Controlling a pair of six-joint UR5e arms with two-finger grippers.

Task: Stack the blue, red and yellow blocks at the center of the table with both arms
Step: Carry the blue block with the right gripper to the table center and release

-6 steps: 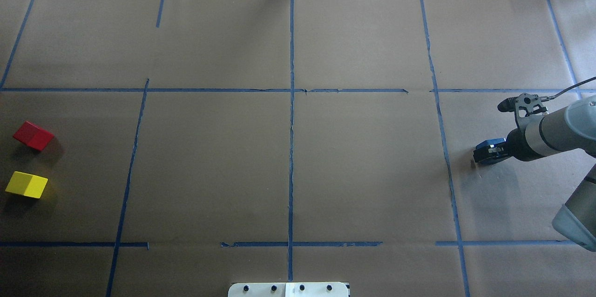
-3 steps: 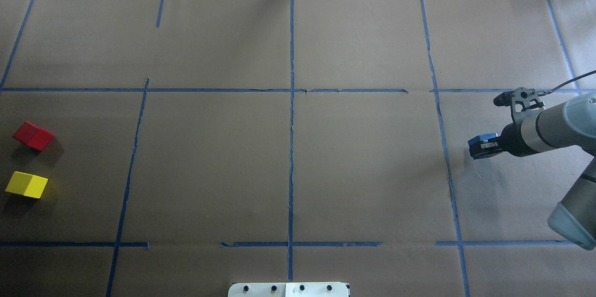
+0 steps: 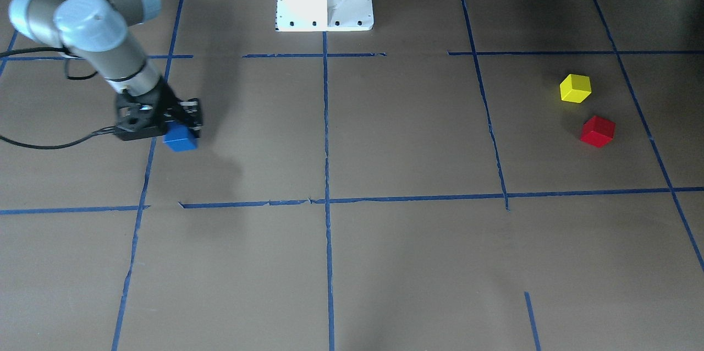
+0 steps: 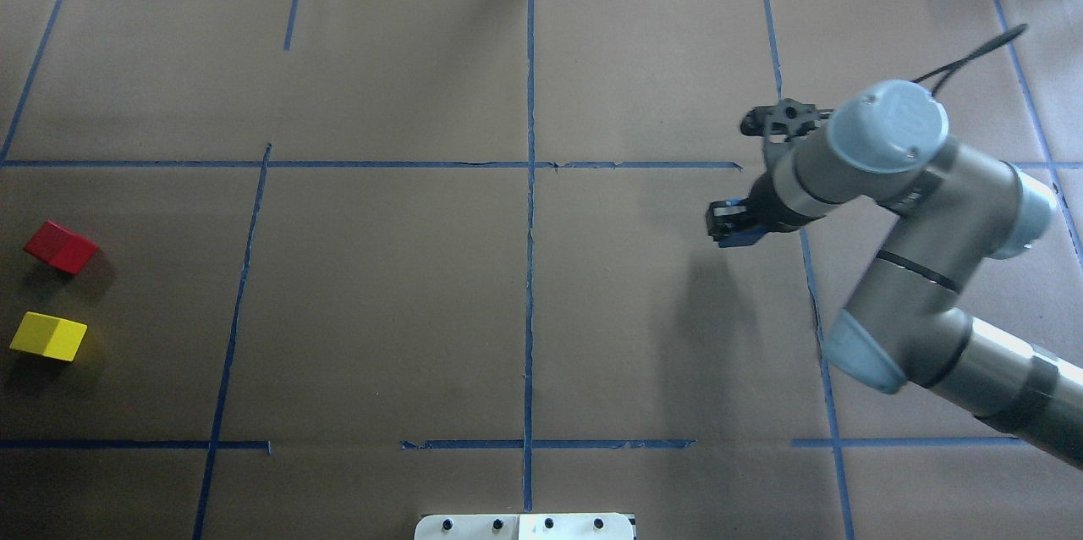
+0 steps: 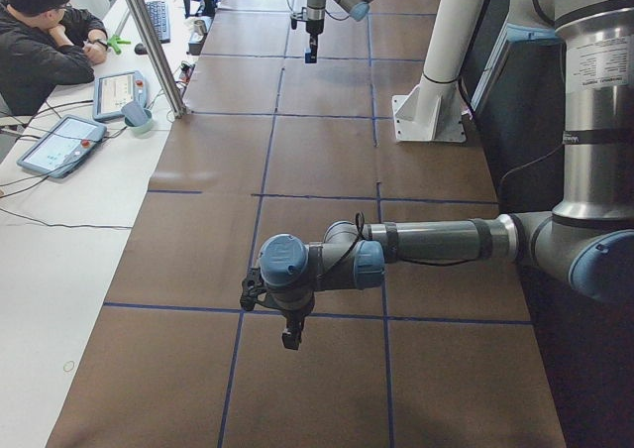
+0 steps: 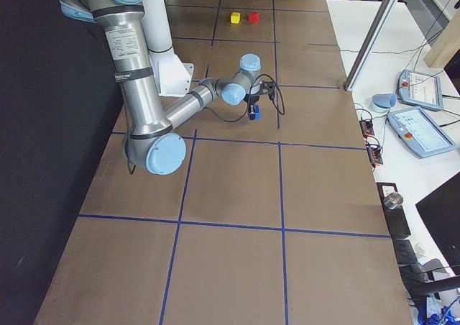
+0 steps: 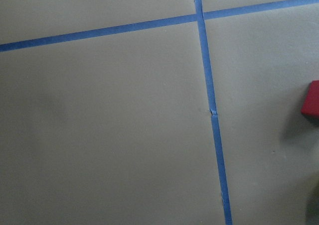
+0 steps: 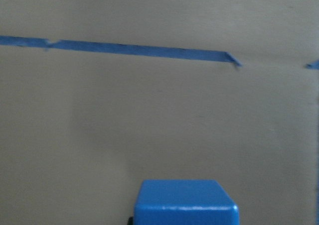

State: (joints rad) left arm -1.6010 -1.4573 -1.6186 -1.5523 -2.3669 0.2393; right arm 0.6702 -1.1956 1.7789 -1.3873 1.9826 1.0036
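Holding the blue block [image 3: 180, 138] clamped in the right end effector [image 3: 180, 127] at 3 o'clock on the table [image 4: 381, 311]; next, probably moving toward 9 o'clock, lowering at centre.

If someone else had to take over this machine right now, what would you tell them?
Right gripper: shut on the blue block, held above the table, short of centre.
Left gripper: high over its side; open or shut unclear.
Red block and yellow block: on the table's left edge, apart.
Done: blue picked up. Left: place it at centre, stack red and yellow.
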